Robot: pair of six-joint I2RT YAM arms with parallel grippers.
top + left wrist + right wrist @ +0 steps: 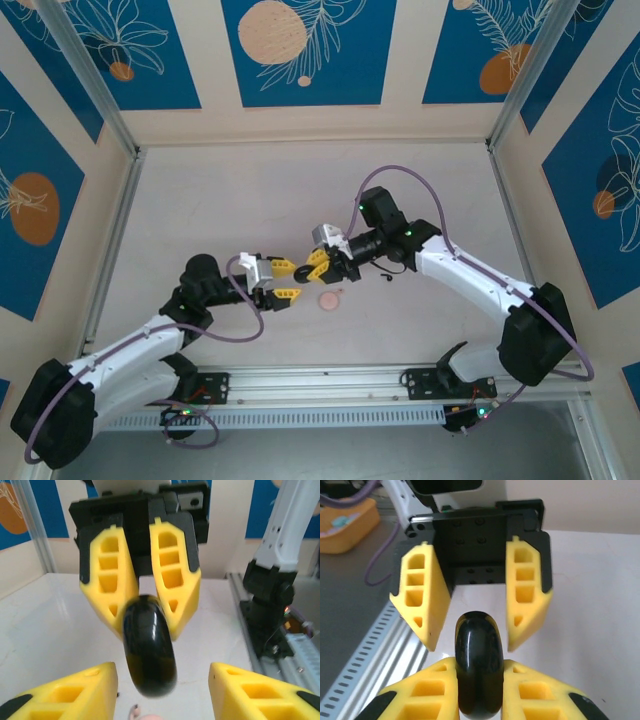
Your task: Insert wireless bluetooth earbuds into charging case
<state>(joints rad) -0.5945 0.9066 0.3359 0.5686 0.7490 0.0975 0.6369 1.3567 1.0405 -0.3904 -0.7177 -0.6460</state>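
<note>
I've got the right gripper (480,666) clamped on the black case (479,640), left gripper (284,281) spread clear of it, case bottom's cropped off

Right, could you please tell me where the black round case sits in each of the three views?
Top external: black case, a small dark spot mid-frame between left hand and right hand.
Left wrist: centre, gripped by the right hand opposite.
Right wrist: lower centre, between that hand's own fingers.
Shared landmark: the right hand's yellow fingers pinching the case.
</note>
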